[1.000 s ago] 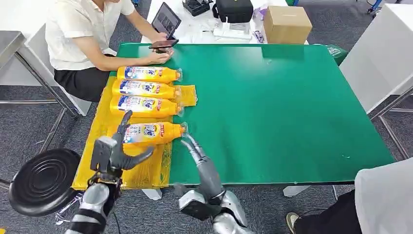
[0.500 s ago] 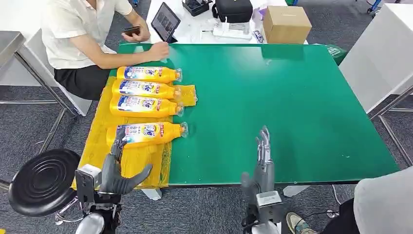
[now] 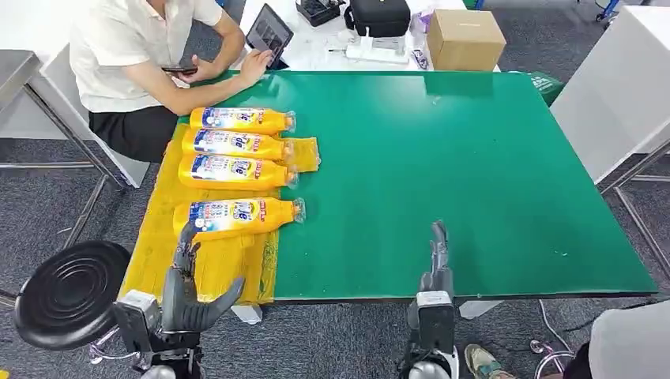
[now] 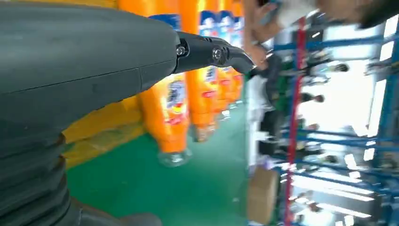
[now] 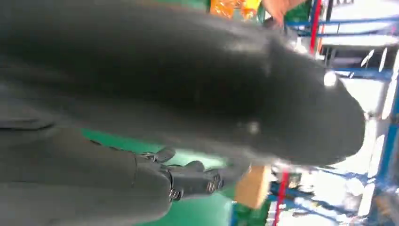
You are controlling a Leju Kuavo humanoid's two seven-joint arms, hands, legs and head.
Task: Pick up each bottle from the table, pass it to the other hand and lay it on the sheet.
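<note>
A black stool stands at far left. The left hand hovers empty, fingers spread, over the near edge of the yellow sheet. Four orange bottles lie side by side on the sheet, caps toward the green tabletop. The right hand, fingers straight, holds nothing at the tabletop's near edge.

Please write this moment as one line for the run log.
bottles: four lying on sheet | left hand: open, holds nothing | right hand: open, holds nothing
</note>
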